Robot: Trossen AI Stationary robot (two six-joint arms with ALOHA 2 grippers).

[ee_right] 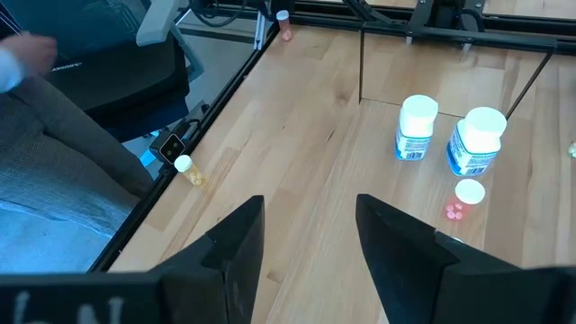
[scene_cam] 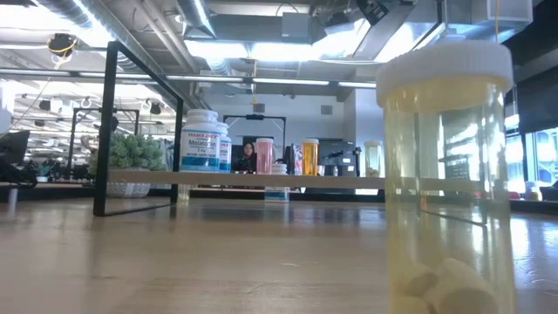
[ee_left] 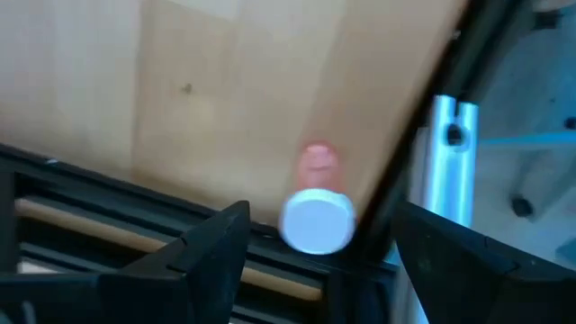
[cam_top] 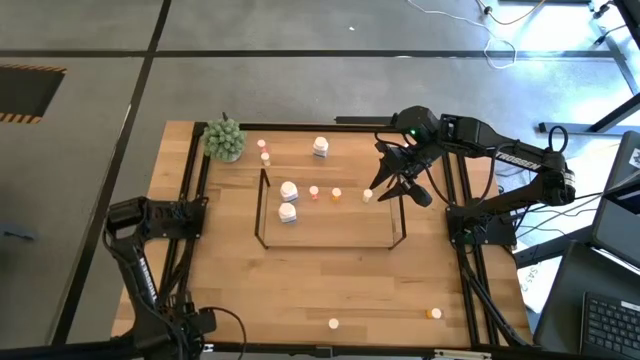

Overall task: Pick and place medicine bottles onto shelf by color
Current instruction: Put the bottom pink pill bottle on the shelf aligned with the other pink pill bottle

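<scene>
Your right gripper (cam_top: 385,185) is hovering over the shelf's (cam_top: 330,243) right end, fingers spread, gripping nothing. Your left gripper (ee_left: 310,261) is moving spread and empty at the table's left edge. Two white medicine bottles (cam_top: 288,201) are standing on the shelf.

Right gripper (ee_right: 306,243) hangs above bare wood table (ee_right: 297,117), fingers apart, nothing between them. Two white bottles (ee_right: 416,128) with blue labels stand side by side; a small pink bottle (ee_right: 466,193) just beside them. Cream-capped bottle (ee_right: 187,168) near table edge. Another small pink one (ee_right: 283,22) far off.
</scene>
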